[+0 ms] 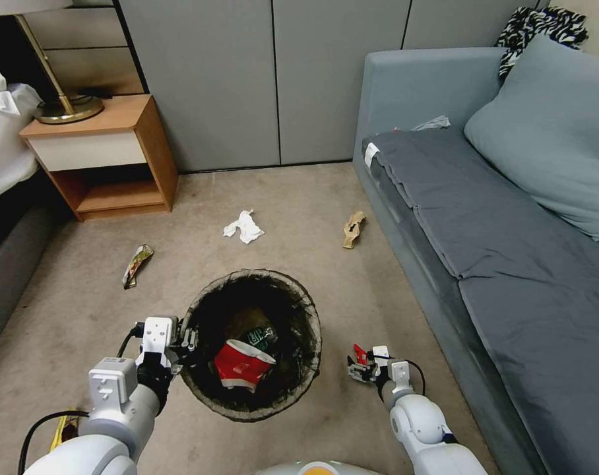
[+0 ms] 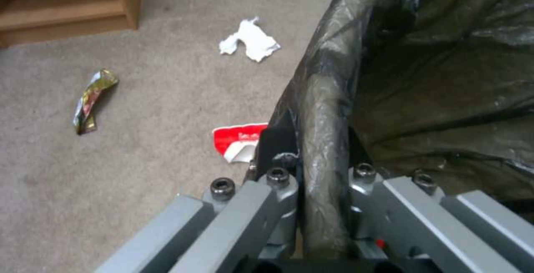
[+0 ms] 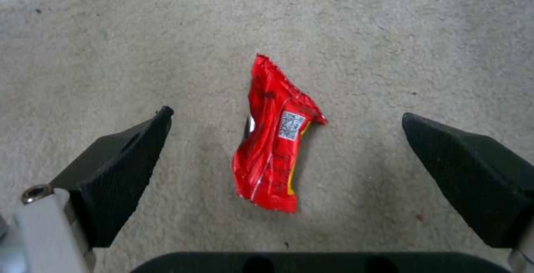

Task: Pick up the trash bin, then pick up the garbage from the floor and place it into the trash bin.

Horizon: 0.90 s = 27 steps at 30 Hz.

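1. In my head view, the trash bin (image 1: 253, 343) sits at lower centre of the frame on beige carpet (image 1: 299, 198), its dark bag folded over the rim.
2. My left gripper (image 1: 181, 343) is at the bin's left edge, lower left of the frame. In the left wrist view its fingers (image 2: 278, 181) are clamped narrow on the bag-covered rim (image 2: 323, 139), one inside and one outside.
3. Inside the bin I see a crumpled red-and-white cup (image 1: 241, 365) and, beside it, a green-labelled bottle (image 1: 261, 338).
4. My right gripper (image 1: 360, 368) hangs low over the carpet at lower right of centre, just right of the bin. Its jaws are spread wide and hold nothing.
5. In the right wrist view a red wrapper (image 3: 275, 139) lies flat on the carpet at mid-frame, between the two black pads (image 3: 122, 168), touching neither.
6. More garbage lies on the floor: a white tissue (image 1: 243, 226) above the bin at centre, brown paper (image 1: 353, 229) to its right near the grey sofa (image 1: 510, 231), and a yellow-green wrapper (image 1: 136, 265) at left.
7. The left wrist view also shows a red-and-white scrap (image 2: 239, 141) on the carpet just beside the bin.
8. A wooden nightstand (image 1: 108, 158) stands at upper left.
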Available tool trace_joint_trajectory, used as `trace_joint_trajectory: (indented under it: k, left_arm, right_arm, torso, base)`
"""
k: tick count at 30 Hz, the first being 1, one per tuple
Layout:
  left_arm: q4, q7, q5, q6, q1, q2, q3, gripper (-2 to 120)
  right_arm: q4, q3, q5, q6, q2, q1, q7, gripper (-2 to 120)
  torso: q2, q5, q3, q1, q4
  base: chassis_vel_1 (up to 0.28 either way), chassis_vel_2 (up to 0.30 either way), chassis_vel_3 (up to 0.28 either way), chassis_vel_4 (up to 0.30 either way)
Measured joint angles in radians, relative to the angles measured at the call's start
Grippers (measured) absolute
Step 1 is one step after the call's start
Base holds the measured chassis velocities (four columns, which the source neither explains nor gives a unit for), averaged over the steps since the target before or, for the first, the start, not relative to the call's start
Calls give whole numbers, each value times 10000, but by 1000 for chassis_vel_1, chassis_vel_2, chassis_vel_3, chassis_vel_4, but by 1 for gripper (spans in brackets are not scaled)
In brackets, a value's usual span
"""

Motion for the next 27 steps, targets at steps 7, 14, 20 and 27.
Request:
trace_joint_trajectory:
  k: [7,14,20,27]
  left_arm:
    - [0,5,-25,0,-59,54,-1,2]
    - [0,11,-64,0,-86,117,-5,1]
    - [0,16,-92,0,-112,146,-8,1]
    - [0,22,-128,-7,-146,163,-8,1]
  right_arm:
    - [-153,0,-89,23,64,91,0,100]
    - [-385,35,-220,106,140,157,0,100]
    - [-583,61,-355,186,208,207,3,99]
    - [-814,72,-439,266,220,297,7,99]
  torso:
    - [0,0,0,0,0]
    - [0,0,0,0,0]
    - [0,1,0,0,0]
    - [0,1,0,0,0]
  base:
    - [0,0,0,0]
    - [0,0,0,0]
    - [0,0,0,0]
    - [0,0,0,0]
